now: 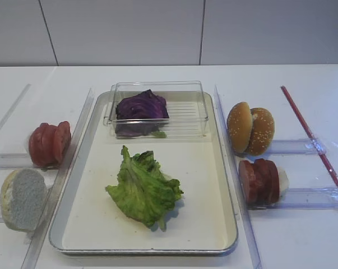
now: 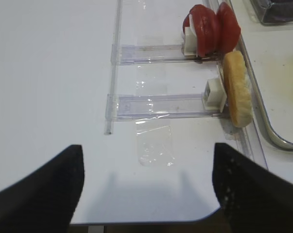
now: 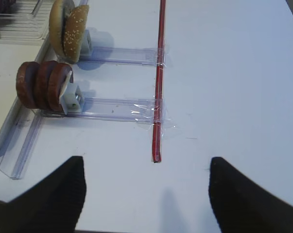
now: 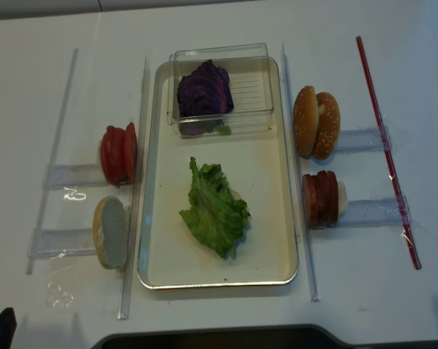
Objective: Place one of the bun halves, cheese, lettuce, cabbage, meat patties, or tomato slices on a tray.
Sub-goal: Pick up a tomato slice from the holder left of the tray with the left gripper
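The silver tray point(image 1: 205, 179) holds the green lettuce point(image 1: 143, 188) flat on its floor. The purple cabbage point(image 1: 140, 106) sits in a clear box at the tray's far end. Left of the tray stand the tomato slices point(image 1: 48, 144) and one bun half point(image 1: 23, 199) on edge. To its right stand two bun halves point(image 1: 250, 129) and the meat patties point(image 1: 259, 180). My left gripper point(image 2: 146, 162) is open over bare table, short of the tomato slices point(image 2: 212, 29). My right gripper point(image 3: 146, 167) is open and empty, near the patties point(image 3: 42, 85). The cheese is out of view.
The clear plastic box point(image 1: 185, 112) takes up the far end of the tray. Clear plastic rails point(image 1: 303, 147) hold the food on both sides. A red strip point(image 1: 311, 137) is taped along the right. The table's front edge lies just under my left gripper.
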